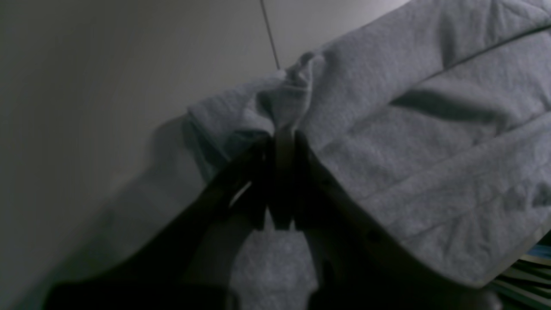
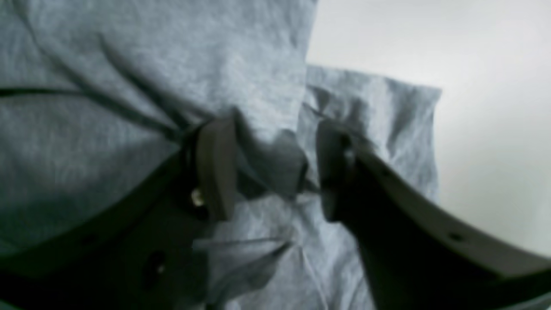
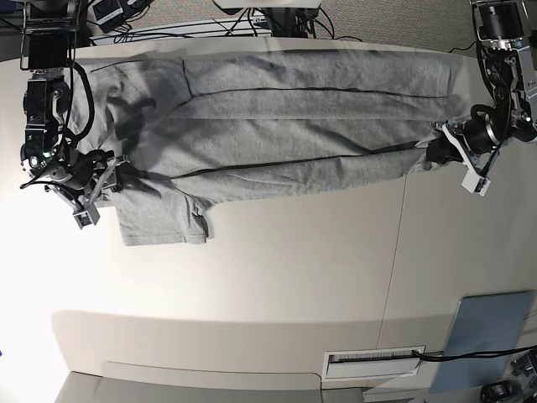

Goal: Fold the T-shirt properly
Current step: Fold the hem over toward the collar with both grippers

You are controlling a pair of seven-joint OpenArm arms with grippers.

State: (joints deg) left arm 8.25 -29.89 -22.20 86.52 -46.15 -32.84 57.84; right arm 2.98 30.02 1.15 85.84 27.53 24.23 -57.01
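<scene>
While the left gripper (image 1: 284, 129) pinches the grey T-shirt's (image 3: 277, 117) edge, the right gripper (image 2: 275, 168) stands spread over a sleeve; no lettering shows.

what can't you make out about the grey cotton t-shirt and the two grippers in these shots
- Lettered side of the heather-grey cotton T-shirt: no view shows it; only plain folded fabric faces up.
- Left gripper: fingertips buried in a pinched bunch of fabric, left wrist view dark.
- Right gripper: jaws apart, but right wrist view too blurred to tell whether the pads touch the cloth.
</scene>
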